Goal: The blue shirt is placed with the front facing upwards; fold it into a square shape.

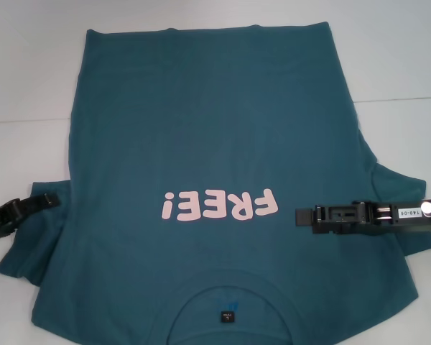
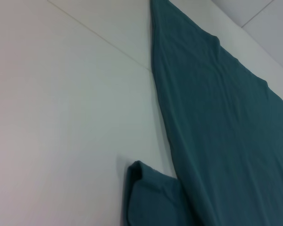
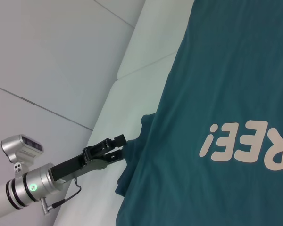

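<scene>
Teal cotton, the shirt [image 1: 215,165] lies face up on the white table [image 1: 29,79], collar nearest the robot, hem at the far edge, pink lettering [image 1: 219,205] reading upside down from the head view; the body panel is spread flat and largely smooth; no fold across the body is visible.

Left sleeve [image 1: 36,244]: bunched beside the body panel, its cloth partly doubled on itself, as the left wrist view confirms; not laid flat. Right sleeve: spread outward beneath the right arm.

Left gripper [image 1: 52,200]: at the left sleeve by the shoulder seam; in the right wrist view its fingers stand wide apart with their tips at the cloth edge; no cloth is pinched between them. Right gripper [image 1: 299,216]: raised over the chest, just beside the lettering, fingers pointing toward the shirt's centre; whether its jaws are spread or pressed together cannot be told.

Assessment: folding appears at its opening stage; both sleeves remain to be turned inward, and the length remains to be folded into a square.
</scene>
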You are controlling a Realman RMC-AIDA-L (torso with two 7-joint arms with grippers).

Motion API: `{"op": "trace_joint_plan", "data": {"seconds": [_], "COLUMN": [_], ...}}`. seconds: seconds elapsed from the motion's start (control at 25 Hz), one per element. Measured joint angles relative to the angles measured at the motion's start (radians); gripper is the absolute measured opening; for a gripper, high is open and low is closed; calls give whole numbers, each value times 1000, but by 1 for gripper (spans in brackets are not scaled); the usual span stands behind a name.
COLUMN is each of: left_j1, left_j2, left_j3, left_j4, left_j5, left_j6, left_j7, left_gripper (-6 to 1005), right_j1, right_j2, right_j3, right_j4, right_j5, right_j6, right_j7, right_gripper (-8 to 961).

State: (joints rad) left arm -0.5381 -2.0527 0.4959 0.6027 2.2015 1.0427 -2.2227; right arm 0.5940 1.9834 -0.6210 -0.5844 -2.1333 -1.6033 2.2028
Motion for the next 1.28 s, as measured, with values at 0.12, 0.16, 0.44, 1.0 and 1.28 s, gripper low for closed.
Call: {"op": "trace_joint_plan", "data": {"seconds": [0.12, 0.16, 0.44, 1.0, 1.28], "left_j1": [-10, -13, -17, -15, -24], "left_j2": [5, 6, 6, 6, 12], "left_j3": [1, 2, 3, 4, 6], "left_j4": [-10, -10, -3, 18, 50], "left_j5": [16, 24, 52, 55, 122], "left_j6": [-2, -3, -21, -1, 16], "left_j7": [-18, -24, -53, -54, -67], "left_gripper": [928, 924, 670, 266, 81], "right_j1": [-1, -1, -2, 0, 1], "right_j2": [0, 0, 0, 0, 0], "right_j3": [2, 4, 13, 15, 15], "right_j4": [0, 0, 0, 0, 0], "right_j5": [0, 0, 0, -1, -1], "right_j6": [0, 0, 0, 0, 2], "right_j7": [0, 0, 1, 11, 11], "right_gripper": [881, 881, 879, 875, 873]}}
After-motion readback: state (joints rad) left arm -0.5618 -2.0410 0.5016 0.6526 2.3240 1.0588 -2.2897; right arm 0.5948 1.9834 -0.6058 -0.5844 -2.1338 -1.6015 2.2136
